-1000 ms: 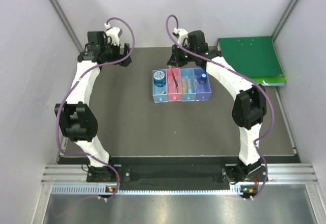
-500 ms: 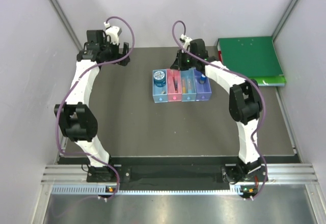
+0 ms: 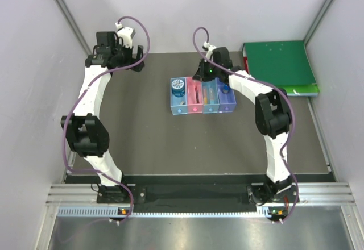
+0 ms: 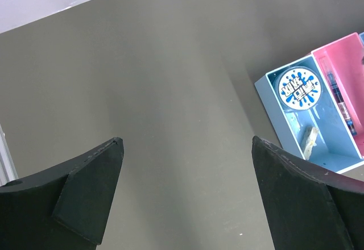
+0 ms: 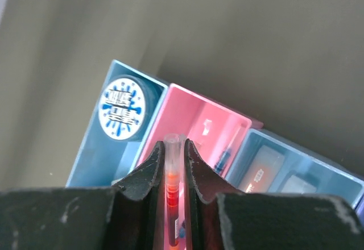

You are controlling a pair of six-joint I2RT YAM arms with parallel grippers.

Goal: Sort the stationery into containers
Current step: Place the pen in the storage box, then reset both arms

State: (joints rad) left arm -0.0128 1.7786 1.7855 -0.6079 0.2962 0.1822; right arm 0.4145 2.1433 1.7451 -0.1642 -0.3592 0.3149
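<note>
Four trays stand side by side on the dark surface [image 3: 148, 142]: a blue tray [image 3: 177, 108], a pink tray [image 3: 194, 109], a light blue tray [image 3: 210, 108] and a purple tray [image 3: 227, 107]. The blue tray holds the round tub and a small white eraser [image 4: 310, 140], and a blue-capped bottle [image 3: 226, 85] stands in the purple tray. Over the pink tray's far end, the right gripper [image 5: 172, 150] is clamped on the red pen [image 5: 170, 179]. At the far left, well apart from the trays, the left gripper [image 4: 186, 148] hangs with its fingers spread. A green binder [image 3: 278, 62] lies at the far right.

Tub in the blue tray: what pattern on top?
Tub lid: white, blue splash print; left wrist view.
</note>
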